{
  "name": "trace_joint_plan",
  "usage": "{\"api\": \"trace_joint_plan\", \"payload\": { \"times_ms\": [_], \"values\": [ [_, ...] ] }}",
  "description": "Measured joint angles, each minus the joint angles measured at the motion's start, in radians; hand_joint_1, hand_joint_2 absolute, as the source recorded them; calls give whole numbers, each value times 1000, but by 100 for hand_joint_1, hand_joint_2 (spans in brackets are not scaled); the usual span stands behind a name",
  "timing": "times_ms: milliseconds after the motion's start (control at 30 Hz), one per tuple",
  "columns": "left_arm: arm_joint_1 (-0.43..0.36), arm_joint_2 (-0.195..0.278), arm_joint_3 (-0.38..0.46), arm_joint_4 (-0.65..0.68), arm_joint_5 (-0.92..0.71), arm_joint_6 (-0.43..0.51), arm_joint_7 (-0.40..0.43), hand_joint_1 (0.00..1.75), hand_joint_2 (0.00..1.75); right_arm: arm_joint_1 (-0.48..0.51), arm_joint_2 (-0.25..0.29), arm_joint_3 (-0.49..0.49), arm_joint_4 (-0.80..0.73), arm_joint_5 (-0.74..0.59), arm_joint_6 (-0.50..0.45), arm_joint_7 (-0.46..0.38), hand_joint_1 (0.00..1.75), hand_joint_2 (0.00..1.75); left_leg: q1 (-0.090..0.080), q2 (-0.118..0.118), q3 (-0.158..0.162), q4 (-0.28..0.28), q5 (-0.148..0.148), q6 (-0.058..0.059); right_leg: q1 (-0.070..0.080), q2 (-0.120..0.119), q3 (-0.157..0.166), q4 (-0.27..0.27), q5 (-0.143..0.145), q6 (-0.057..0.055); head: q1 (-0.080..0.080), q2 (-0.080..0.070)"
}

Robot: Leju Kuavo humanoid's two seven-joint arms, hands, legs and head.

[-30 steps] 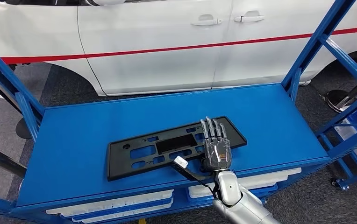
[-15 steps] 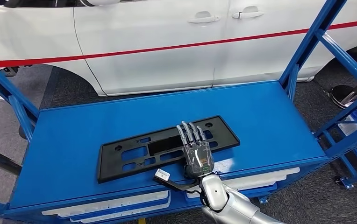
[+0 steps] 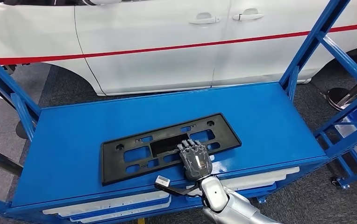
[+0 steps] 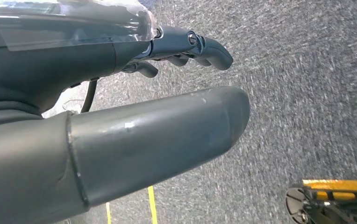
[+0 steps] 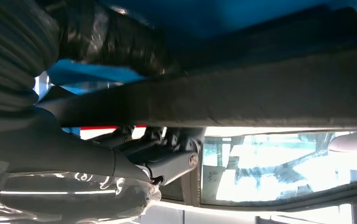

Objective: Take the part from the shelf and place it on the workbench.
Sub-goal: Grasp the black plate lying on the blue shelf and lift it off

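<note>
- Head view: part (image 3: 167, 145) = flat black plastic plate, long rectangle w/ rounded corners, several rectangular cut-outs and small round holes near the ends. Lies flat on the blue shelf (image 3: 97, 126), slightly skewed, its front edge near the shelf's front edge.
- Right hand (image 3: 194, 158) comes in from below on a silver arm, grips the part's front edge right of centre; dark fingers curl over the top face, clear glossy cover on the back of the hand. Right wrist view, close up: fingers (image 5: 167, 156) on one side of the plate's dark matte edge (image 5: 260, 98), thick thumb on the other side, so the plate is pinched between them.
- Shelf top: smooth painted blue metal, mild glare near the hand. Blue angled uprights at both ends.
- Small white camera (image 3: 161, 180) on a rigid black bracket is fixed to the wrist, over the shelf's front edge.
- Below the top: white trays (image 3: 111, 205) in the lower tier, edges showing.
- Behind the shelf: white car (image 3: 167, 42), glossy door panels, red stripe, two door handles.
- Floor: dark grey carpet.
- Left wrist view: left hand (image 4: 120, 116) over grey carpet, smooth grey thumb straight, darker fingers extended, only slightly bent, nothing in it. Yellow floor line, black-yellow wheeled piece at the corner.
</note>
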Motion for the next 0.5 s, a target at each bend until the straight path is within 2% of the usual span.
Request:
{"api": "trace_joint_plan", "payload": {
  "times_ms": [33, 100, 133, 167, 200, 267, 300, 333, 400, 467, 500],
  "values": [
    [0, -1, 1, 0, 0, 0, 0, 0, 0, 3, 0, -10, 3, 0, 0, -4, 175, 175, 2, 1, 0, -3, 3, 5, -2, 0, -21, 45, -28, 6, 0, 0],
    [0, -1, 2, 0, 0, 0, 0, 0, 0, 9, 0, -24, 7, 1, 0, -9, 175, 175, 2, 1, -4, -4, 4, 9, -8, 0, -83, 176, -90, 16, 0, 0],
    [0, -1, 2, 0, 0, 0, 0, 0, 0, 12, 0, -29, 9, 2, 0, -12, 175, 175, 2, 1, -4, -3, 4, 9, -12, 0, -109, 228, -105, 20, 0, 0],
    [1, -1, 3, 0, 0, 0, -1, 0, 0, 14, 0, -33, 11, 2, 0, -13, 175, 175, 3, 1, -4, -3, 4, 8, -15, -1, -119, 246, -100, 24, 0, 0],
    [1, -1, 3, 0, 0, 0, -2, 0, 0, 15, 0, -36, 12, 2, 0, -14, 175, 175, 4, 0, -3, -2, 3, 7, -19, -1, -109, 224, -76, 26, 0, 0],
    [1, -3, 3, 0, 0, -2, -6, 0, 0, 16, 1, -44, 13, 2, 0, -15, 175, 175, 7, -2, 0, 2, -2, 0, -25, -1, -45, 90, -6, 28, 0, 0],
    [0, -4, 3, 0, -1, -3, -9, 0, 0, 17, 1, -49, 12, 2, 0, -16, 175, 175, 7, -4, 0, 6, -5, -6, -24, -1, -16, 29, 16, 24, 0, 0],
    [0, -5, 3, 0, -2, -3, -11, 0, 0, 17, 2, -54, 12, 2, 0, -18, 175, 175, 6, -5, 0, 9, -7, -13, -21, 0, 2, -12, 26, 19, 0, 0],
    [0, -5, 4, 0, -2, -4, -14, 0, 0, 20, 5, -68, 10, 2, 0, -36, 175, 175, 5, -7, 0, 8, -7, -27, -13, 2, 6, -28, 26, 7, 0, 0],
    [1, -6, 4, 0, -2, -4, -15, 0, 0, 36, 19, -96, -5, -10, 0, -109, 175, 175, 8, -6, -1, 11, -13, -39, -15, 1, 10, -34, 30, -8, 0, 0],
    [1, -6, 6, 0, -1, -3, -15, 0, 0, 51, 32, -121, -21, -33, 0, -181, 175, 175, 9, -5, -9, 33, -30, -44, -16, -1, 11, -39, 33, -17, 0, 0]
  ]
}}
